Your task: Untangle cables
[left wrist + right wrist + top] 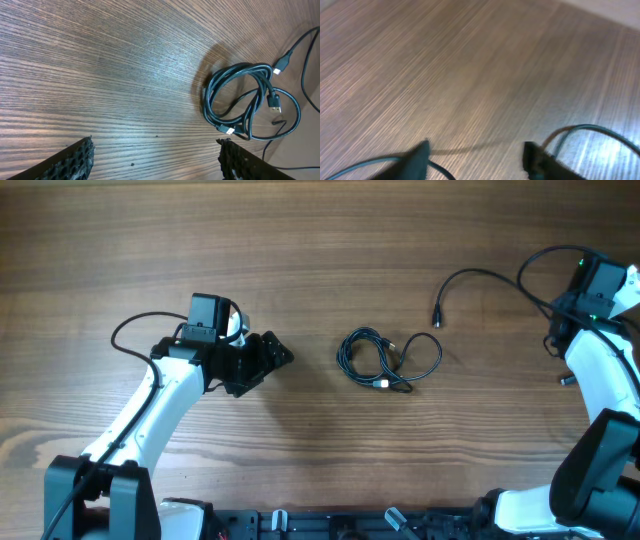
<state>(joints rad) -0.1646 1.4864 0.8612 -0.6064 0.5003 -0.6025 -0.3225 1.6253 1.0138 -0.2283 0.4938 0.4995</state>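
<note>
A knotted clump of thin black cables lies at the table's middle; in the left wrist view it shows as looped cords with small plug ends. A separate loose cable arcs from its plug toward the right arm. My left gripper is open and empty, left of the clump and apart from it; its fingers frame bare wood. My right gripper is open at the far right, low over the table. The view is blurred, with strands of the loose cable beside the fingers and one between them.
The wooden table spreads around both arms. Thicker black wires loop by the left arm and over the right arm. The table's pale far edge shows in the right wrist view.
</note>
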